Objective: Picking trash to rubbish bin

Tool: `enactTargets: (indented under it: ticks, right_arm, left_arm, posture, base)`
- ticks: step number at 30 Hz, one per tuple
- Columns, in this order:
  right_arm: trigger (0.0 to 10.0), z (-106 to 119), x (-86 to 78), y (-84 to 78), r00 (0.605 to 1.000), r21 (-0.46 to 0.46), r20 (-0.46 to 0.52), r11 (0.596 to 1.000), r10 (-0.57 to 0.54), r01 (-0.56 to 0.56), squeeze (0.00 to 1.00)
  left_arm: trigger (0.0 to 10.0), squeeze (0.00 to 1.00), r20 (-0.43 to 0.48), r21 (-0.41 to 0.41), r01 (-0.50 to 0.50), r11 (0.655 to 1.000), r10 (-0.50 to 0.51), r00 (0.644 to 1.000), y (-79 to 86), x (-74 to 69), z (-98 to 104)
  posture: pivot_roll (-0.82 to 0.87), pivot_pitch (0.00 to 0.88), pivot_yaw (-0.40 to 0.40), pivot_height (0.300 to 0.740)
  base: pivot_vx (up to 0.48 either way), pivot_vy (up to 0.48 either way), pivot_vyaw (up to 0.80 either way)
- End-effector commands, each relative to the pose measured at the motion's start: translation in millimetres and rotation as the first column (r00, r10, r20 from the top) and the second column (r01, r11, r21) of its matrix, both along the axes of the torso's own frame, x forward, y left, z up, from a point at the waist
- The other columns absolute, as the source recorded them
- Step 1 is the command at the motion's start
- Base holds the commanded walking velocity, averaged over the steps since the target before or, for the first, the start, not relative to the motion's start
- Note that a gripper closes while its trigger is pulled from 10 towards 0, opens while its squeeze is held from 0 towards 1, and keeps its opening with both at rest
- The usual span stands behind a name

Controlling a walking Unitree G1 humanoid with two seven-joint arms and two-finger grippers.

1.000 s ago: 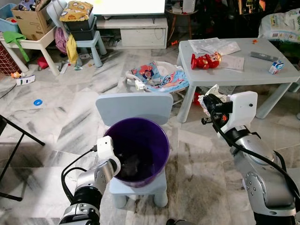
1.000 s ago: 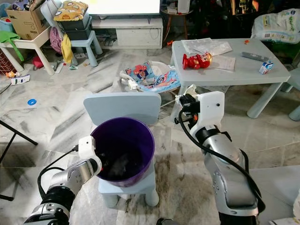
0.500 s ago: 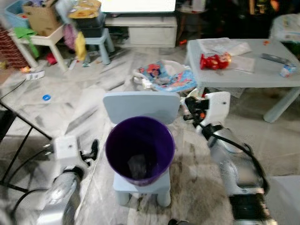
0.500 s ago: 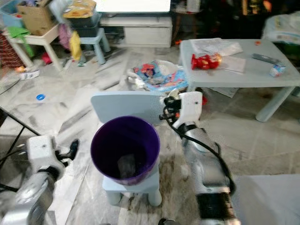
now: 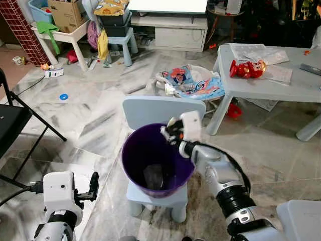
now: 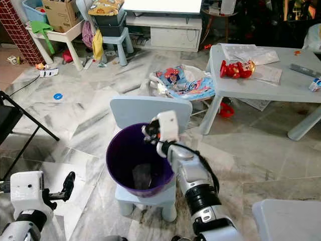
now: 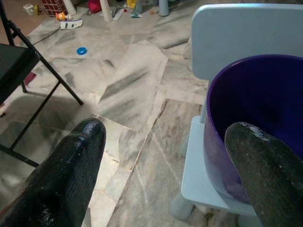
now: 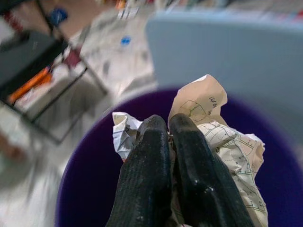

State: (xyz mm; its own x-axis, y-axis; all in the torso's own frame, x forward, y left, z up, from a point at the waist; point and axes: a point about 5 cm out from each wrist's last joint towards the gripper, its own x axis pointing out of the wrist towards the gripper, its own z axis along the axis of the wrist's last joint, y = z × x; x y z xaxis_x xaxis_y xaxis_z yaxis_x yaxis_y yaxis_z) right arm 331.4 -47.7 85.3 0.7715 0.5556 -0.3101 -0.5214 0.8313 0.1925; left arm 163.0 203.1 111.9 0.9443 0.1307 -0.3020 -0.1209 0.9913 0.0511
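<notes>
Your right tool (image 8: 168, 137) pinches the crumpled paper (image 8: 222, 142) shut over the purple bin's (image 5: 131, 165) far rim, placed so a release should drop it inside, while your left tool (image 7: 163, 156) hangs spread open beside the chair (image 5: 163, 111).

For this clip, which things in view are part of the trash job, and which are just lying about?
Part of the job:
- crumpled paper, held in the right gripper
- purple bin on the small chair
- trash in the bin

Lying about:
- red toy on the grey table
- blue ring on the floor
- cardboard box
</notes>
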Motion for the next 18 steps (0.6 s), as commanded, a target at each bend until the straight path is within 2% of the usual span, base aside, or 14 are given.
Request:
enactTargets:
  ticks: [1,6,12,13,14,16,18]
  right_arm:
    - [0.0,-6.3,-3.7,7.8,0.999,-0.017,-0.028,0.999,0.045,-0.045,0.00]
    - [0.0,-24.4,-16.3,23.6,0.986,-0.034,-0.094,0.989,0.140,-0.144,0.00]
    - [0.0,-32.6,-27.0,43.9,0.966,-0.046,-0.113,0.970,0.231,-0.237,0.00]
    - [4.6,-32.2,-28.4,50.9,0.962,-0.051,-0.103,0.964,0.253,-0.259,0.00]
    - [8.7,-30.8,-28.3,54.4,0.962,-0.043,-0.095,0.964,0.258,-0.262,0.00]
    - [10.0,-27.9,-29.3,62.7,0.958,-0.021,-0.078,0.961,0.275,-0.277,0.00]
    - [10.0,-26.2,-29.1,65.5,0.960,-0.005,-0.067,0.962,0.273,-0.274,0.00]
  left_arm:
    - [10.0,0.00,-0.011,0.003,0.002,1.000,-0.002,1.000,0.6,-4.2,2.3]
    - [10.0,0.00,-0.035,-0.008,-0.001,1.000,0.000,0.999,-1.7,-11.5,2.6]
    - [10.0,0.00,-0.039,0.001,-0.052,0.999,0.052,0.998,0.9,-20.5,6.8]
    - [10.0,0.00,-0.040,0.003,-0.071,0.997,0.071,0.997,1.6,-24.6,8.2]
    - [10.0,0.00,-0.044,0.005,-0.081,0.997,0.081,0.996,1.9,-27.4,8.2]
    - [10.0,0.00,-0.057,0.002,-0.109,0.994,0.109,0.992,1.6,-35.4,6.8]
    - [10.0,0.00,-0.063,-0.004,-0.121,0.993,0.121,0.991,0.7,-38.6,6.0]
  posture:
    - [0.37,0.132,-0.030,0.740]
    - [0.40,0.143,-0.048,0.740]
    - [0.47,0.169,-0.084,0.740]
    - [0.48,0.174,-0.090,0.740]
    - [0.49,0.181,-0.102,0.740]
    - [0.51,0.184,-0.110,0.740]
    - [0.52,0.185,-0.113,0.740]
  base:
    - [0.000,0.000,0.00]
    - [0.000,0.000,0.00]
    - [0.000,0.000,0.00]
    - [0.000,0.000,0.00]
    - [0.000,0.000,0.00]
    - [0.000,0.000,0.00]
    - [0.000,0.000,0.00]
